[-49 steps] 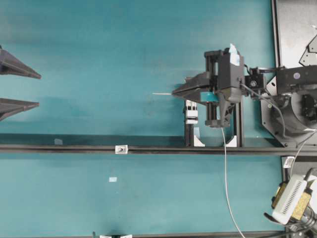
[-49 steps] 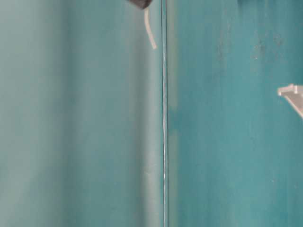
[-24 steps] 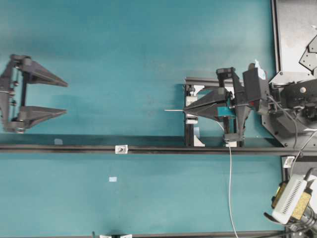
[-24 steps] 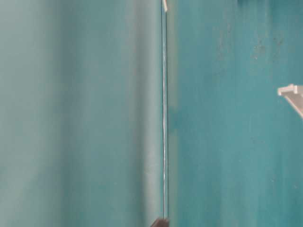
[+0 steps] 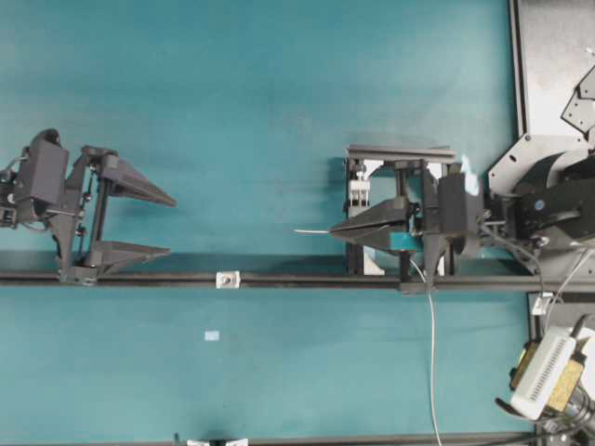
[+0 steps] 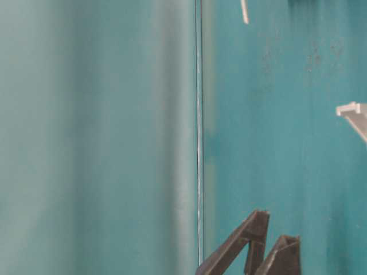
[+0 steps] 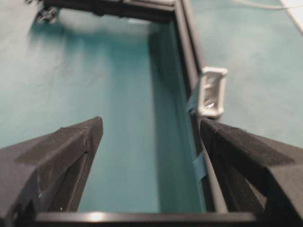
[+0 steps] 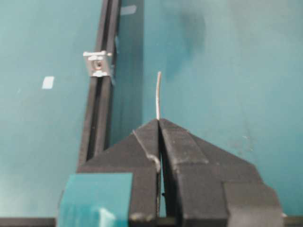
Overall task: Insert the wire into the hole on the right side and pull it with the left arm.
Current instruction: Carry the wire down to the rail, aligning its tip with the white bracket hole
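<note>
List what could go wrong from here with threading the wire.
1. The wire tip bends slightly beyond the right gripper, so it may miss the small hole in the bracket on the rail.
2. The stub is short; it may slip.
3. The open left gripper hangs near the rail and might bump it.

Black pointed tools (image 5: 339,227), one teal-taped
</note>
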Motion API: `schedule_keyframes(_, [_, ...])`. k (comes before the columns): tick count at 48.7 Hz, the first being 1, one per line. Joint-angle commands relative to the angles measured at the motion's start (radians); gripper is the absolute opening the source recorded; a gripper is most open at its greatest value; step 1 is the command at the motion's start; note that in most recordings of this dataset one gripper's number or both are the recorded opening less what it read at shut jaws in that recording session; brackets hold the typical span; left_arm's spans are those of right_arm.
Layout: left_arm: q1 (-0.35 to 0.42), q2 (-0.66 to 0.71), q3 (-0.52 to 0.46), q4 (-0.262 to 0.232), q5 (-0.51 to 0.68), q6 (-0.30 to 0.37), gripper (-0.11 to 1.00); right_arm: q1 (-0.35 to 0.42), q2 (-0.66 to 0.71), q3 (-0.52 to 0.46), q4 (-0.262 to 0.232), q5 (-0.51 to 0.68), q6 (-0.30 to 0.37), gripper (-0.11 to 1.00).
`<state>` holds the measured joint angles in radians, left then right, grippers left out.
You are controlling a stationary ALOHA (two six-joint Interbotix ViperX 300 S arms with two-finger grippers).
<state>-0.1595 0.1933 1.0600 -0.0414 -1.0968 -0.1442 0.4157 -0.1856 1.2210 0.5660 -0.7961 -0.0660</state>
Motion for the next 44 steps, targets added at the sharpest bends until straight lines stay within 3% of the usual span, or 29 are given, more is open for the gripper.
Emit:
schedule_keyframes(1, [-0.021, 0.006, -0.028, -0.005, -0.02, 0.0, 0.6, 0.058, 0.041, -0.044, 0.074, -0.049, -0.032, 0.04])
schedule_keyframes(8, [-0.048, 0.044, -0.058, -0.005, -0.021, 0.0, 0.6, 0.127, 0.106, -0.075, 0.146, -0.109, -0.051, 0.04])
schedule_keyframes(19, [-0.072, 0.089, -0.103, -0.011, -0.032, 0.0, 0.6, 0.189, 0.199, -0.123, 0.216, -0.152, -0.051, 0.04])
schedule_keyframes(44, [-0.118, 0.153, -0.153, -0.009, -0.052, -0.002, 0.59, 0.204, 0.33, -0.192, 0.227, -0.201, -0.052, 0.04])
